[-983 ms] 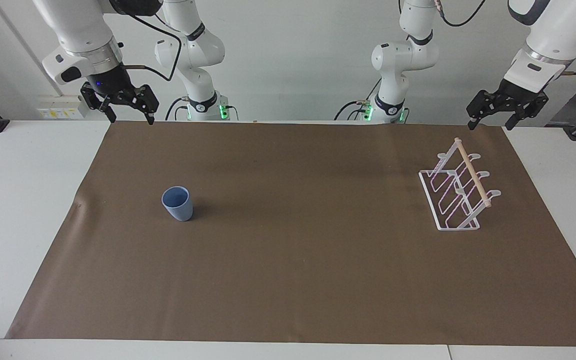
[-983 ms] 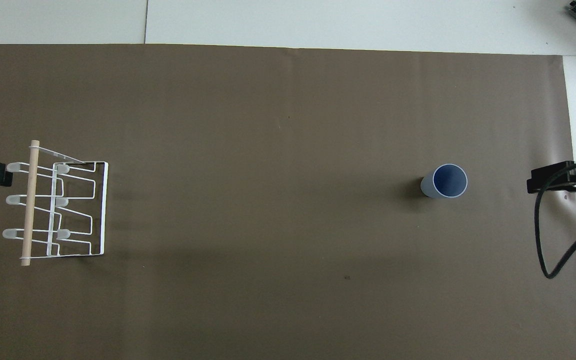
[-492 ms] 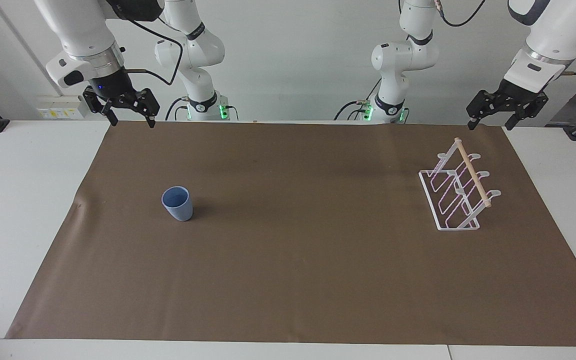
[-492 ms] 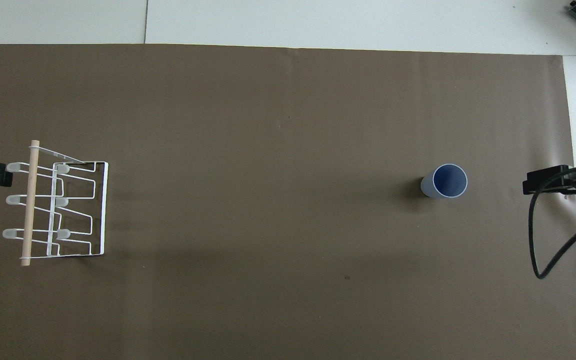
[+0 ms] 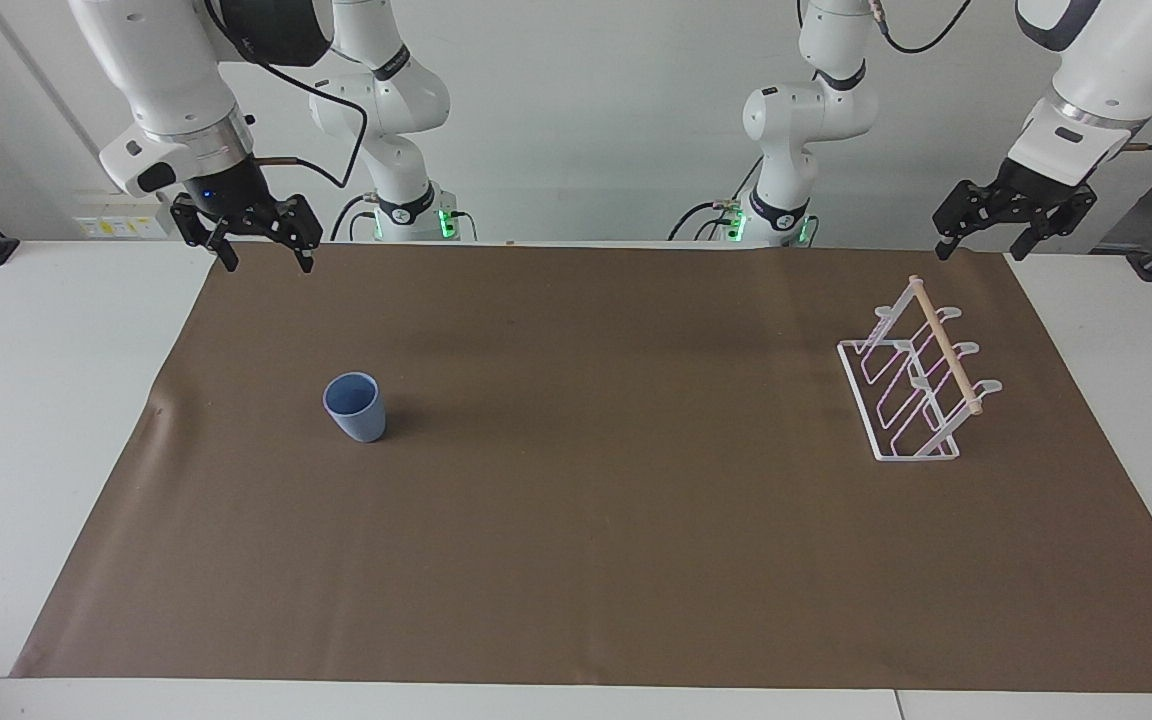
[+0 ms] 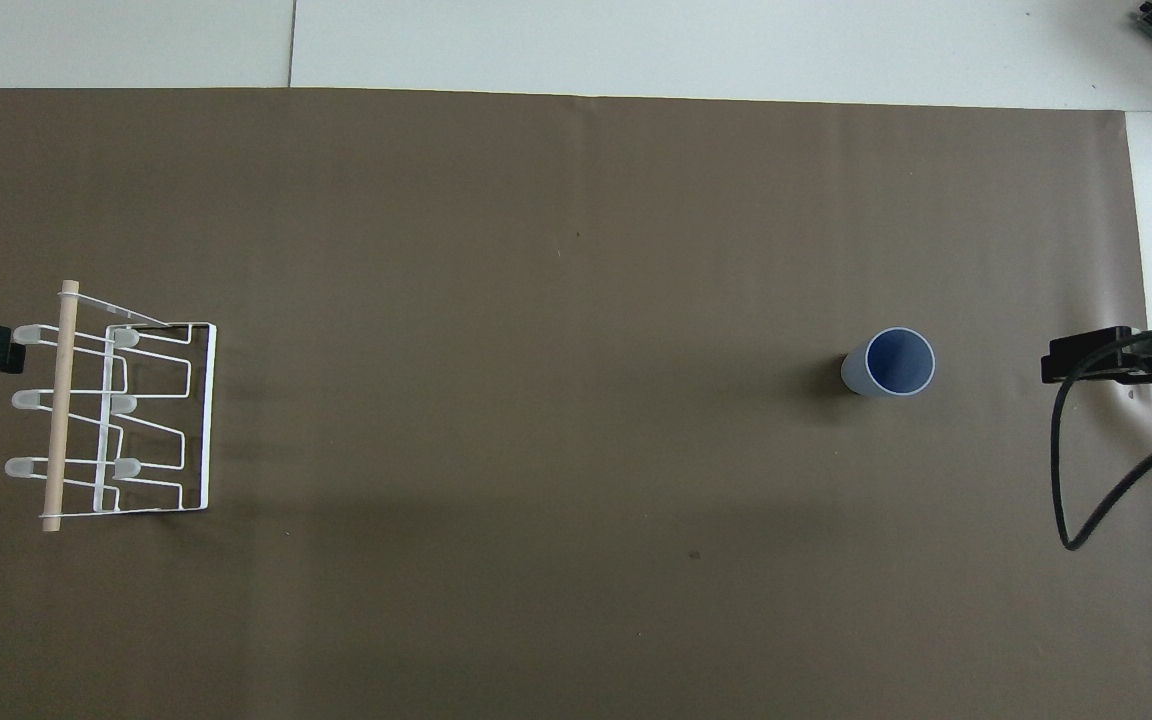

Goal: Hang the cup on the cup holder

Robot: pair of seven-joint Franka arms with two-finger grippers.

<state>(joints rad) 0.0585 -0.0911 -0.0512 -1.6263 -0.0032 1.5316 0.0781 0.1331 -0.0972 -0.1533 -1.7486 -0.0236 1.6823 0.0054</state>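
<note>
Light-blue tapered cup (image 5: 354, 407) upright, apparently plain, on brown mat (image 5: 596, 520)

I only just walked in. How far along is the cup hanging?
Nothing is done yet: the cup stands upright on the brown mat, apart from the cup holder. The right gripper hangs open over the mat's edge, nothing held; the left gripper waits open. Grasping, carrying and hanging remain.

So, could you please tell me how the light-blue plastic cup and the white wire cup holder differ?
The light-blue plastic cup is solid and round; the white wire cup holder is open, slanted wirework under a wooden dowel. The cup is smaller. Both rest untouched on the brown mat, at opposite ends.
</note>
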